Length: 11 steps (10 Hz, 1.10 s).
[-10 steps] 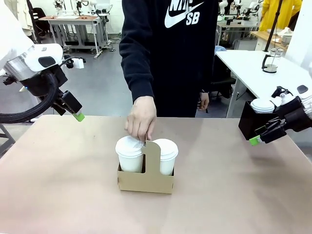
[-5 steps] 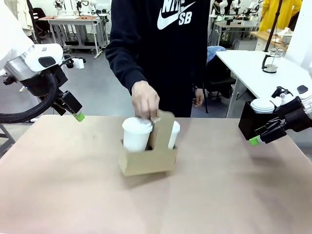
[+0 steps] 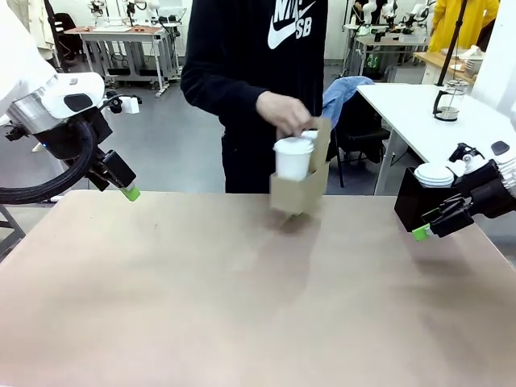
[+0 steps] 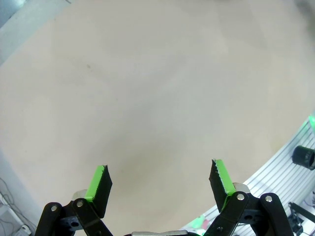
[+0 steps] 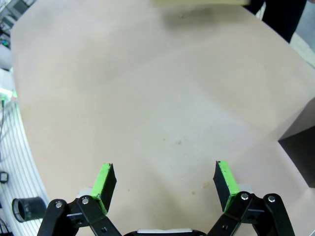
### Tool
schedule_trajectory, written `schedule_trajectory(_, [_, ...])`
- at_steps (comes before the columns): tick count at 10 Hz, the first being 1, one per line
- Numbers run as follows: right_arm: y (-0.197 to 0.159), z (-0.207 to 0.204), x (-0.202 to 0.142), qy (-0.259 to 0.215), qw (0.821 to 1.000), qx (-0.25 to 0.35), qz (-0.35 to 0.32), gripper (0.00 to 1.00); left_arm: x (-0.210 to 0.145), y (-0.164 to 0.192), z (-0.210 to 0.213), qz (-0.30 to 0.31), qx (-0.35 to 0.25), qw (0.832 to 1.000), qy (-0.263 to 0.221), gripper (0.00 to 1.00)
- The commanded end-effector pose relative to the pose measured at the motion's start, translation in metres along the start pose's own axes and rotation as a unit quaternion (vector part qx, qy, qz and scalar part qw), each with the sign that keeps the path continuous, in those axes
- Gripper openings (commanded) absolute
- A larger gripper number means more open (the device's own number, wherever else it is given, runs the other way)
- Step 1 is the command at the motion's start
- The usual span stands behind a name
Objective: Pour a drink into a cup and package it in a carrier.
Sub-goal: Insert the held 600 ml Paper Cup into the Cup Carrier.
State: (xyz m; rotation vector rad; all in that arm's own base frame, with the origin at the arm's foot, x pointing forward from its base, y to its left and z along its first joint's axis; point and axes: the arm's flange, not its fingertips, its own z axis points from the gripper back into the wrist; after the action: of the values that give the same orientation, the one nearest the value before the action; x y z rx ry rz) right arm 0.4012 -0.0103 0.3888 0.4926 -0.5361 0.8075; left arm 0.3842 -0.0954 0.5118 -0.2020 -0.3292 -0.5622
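Both pincers were spread wide open with nothing between the green pads when I checked the feeds. The left pincer (image 4: 160, 181) hung over bare desk (image 3: 201, 298) near the left edge, touching nothing. The right pincer (image 5: 166, 182) sat the same way over the right side, just beside the black box (image 3: 421, 203) with stacks of white lids (image 3: 434, 174) in it. The carrier (image 3: 300, 184) was up in the air over the far edge of the desk, tilted, hanging from the person's hand (image 3: 284, 113) by its centre handle. One white cup (image 3: 293, 157) stood in its near pocket. A glass jug (image 3: 446, 100) stood on the white table behind.
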Motion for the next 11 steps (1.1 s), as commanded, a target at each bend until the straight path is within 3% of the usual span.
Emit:
schedule_trajectory(1, [-0.0007, 0.0004, -0.0006, 0.005, 1.000, -0.006, 0.000, 1.00, 0.0003, 0.0005, 0.0008, 0.002, 0.010, 1.000, -0.001, 1.00])
schedule_trajectory(11, [-0.0007, 0.0004, -0.0006, 0.005, 1.000, -0.006, 0.000, 1.00, 0.0003, 0.0005, 0.0008, 0.002, 0.010, 1.000, -0.001, 1.00])
